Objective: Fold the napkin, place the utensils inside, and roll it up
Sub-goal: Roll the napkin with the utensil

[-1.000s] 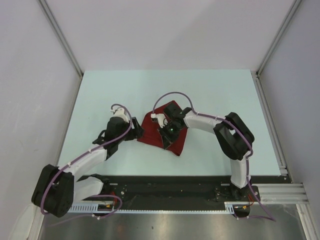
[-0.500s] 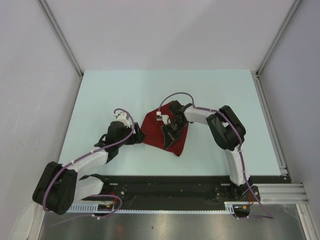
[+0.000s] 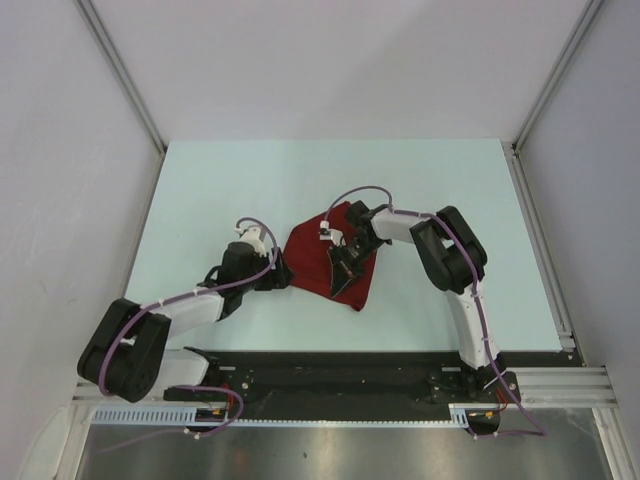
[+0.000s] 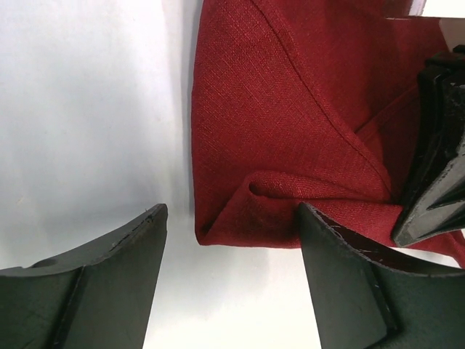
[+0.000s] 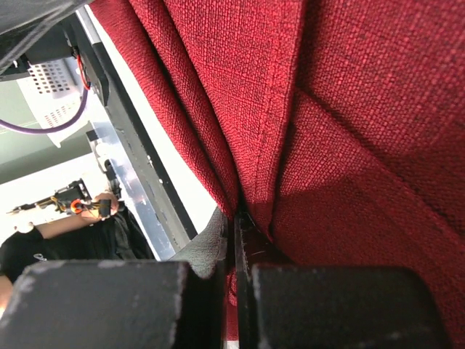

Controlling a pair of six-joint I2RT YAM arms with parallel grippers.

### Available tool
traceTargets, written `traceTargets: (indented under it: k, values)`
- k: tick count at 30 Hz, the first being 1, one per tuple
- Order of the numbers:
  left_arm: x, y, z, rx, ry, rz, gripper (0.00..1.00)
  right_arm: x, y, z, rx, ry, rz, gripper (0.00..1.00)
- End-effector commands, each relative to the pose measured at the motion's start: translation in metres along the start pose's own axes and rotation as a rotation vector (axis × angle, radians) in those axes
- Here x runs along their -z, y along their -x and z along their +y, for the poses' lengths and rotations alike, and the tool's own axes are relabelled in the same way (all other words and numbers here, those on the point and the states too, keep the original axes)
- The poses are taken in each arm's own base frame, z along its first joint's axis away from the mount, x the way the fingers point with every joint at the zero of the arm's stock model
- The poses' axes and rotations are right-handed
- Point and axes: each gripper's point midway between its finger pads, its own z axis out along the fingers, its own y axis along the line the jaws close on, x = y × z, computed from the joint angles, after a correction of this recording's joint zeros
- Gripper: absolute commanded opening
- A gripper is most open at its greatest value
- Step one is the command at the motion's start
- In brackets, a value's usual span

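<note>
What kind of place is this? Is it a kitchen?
Probably a robot lab, not a kitchen: two robot arms are bolted to a pale table inside plain white walls, working on a red napkin.

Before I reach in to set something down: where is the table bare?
Bare: the far strip of the table beyond the napkin, and the right side past the right arm. Crowded: the middle, where the left gripper and right gripper meet the napkin.

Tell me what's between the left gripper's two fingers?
In the left wrist view, the napkin's folded corner and some bare table lie inside the open left gripper.
</note>
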Motion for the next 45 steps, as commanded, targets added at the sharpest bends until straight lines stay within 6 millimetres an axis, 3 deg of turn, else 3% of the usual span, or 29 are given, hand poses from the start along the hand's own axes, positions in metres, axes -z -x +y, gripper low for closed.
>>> traceTargets:
  k: [1,14,17,19,22,24,26,29,31,32,33,34,35,36,37,38,45]
  values:
    - [-0.008,0.018,-0.008,-0.024,-0.034,-0.042,0.73,0.002,-0.001,-0.020,-0.021,-0.047,0.013,0.00]
    - [-0.021,0.014,-0.003,-0.003,-0.028,-0.015,0.43,0.001,-0.002,-0.022,-0.032,-0.037,0.020,0.00]
    - [-0.023,0.012,-0.003,0.001,-0.033,-0.006,0.33,0.002,0.000,-0.019,-0.027,-0.039,0.015,0.00]
    - [-0.024,0.010,-0.003,0.000,-0.033,0.001,0.21,0.006,0.003,-0.017,-0.021,-0.043,0.003,0.00]
    - [-0.024,0.006,-0.001,0.001,-0.023,0.021,0.05,0.014,0.013,-0.007,-0.001,-0.054,-0.027,0.10]
    - [-0.025,0.004,0.000,0.001,-0.014,0.035,0.00,0.019,0.020,0.001,0.013,-0.059,-0.049,0.24]
    - [-0.025,0.004,0.002,0.004,-0.006,0.038,0.00,0.028,0.028,0.011,0.042,-0.073,-0.080,0.38]
    - [-0.025,0.004,0.005,0.010,0.017,0.050,0.00,0.048,0.038,0.026,0.097,-0.127,-0.146,0.49]
    - [-0.026,0.003,0.007,0.011,0.032,0.061,0.00,0.054,0.039,0.023,0.126,-0.197,-0.187,0.56]
    - [-0.026,0.004,0.007,0.009,0.032,0.061,0.00,0.067,0.042,0.036,0.179,-0.230,-0.237,0.58]
    - [-0.026,0.005,0.006,0.008,0.032,0.063,0.00,0.072,0.047,0.033,0.218,-0.293,-0.276,0.59]
    - [-0.026,0.005,0.007,0.008,0.034,0.063,0.00,0.071,0.037,0.028,0.229,-0.330,-0.278,0.59]
    - [-0.026,0.005,0.007,0.007,0.034,0.067,0.00,0.077,0.036,0.042,0.282,-0.353,-0.309,0.60]
    - [-0.026,0.005,0.007,0.007,0.035,0.069,0.00,0.082,0.041,0.043,0.324,-0.395,-0.351,0.60]
    - [-0.026,0.006,0.006,0.006,0.035,0.068,0.00,0.077,0.030,0.036,0.326,-0.426,-0.341,0.60]
    - [-0.026,0.006,0.006,0.006,0.037,0.069,0.00,0.077,0.026,0.046,0.365,-0.450,-0.349,0.61]
    - [-0.028,0.005,0.007,0.010,0.036,0.077,0.00,0.061,0.002,0.028,0.374,-0.608,-0.288,0.60]
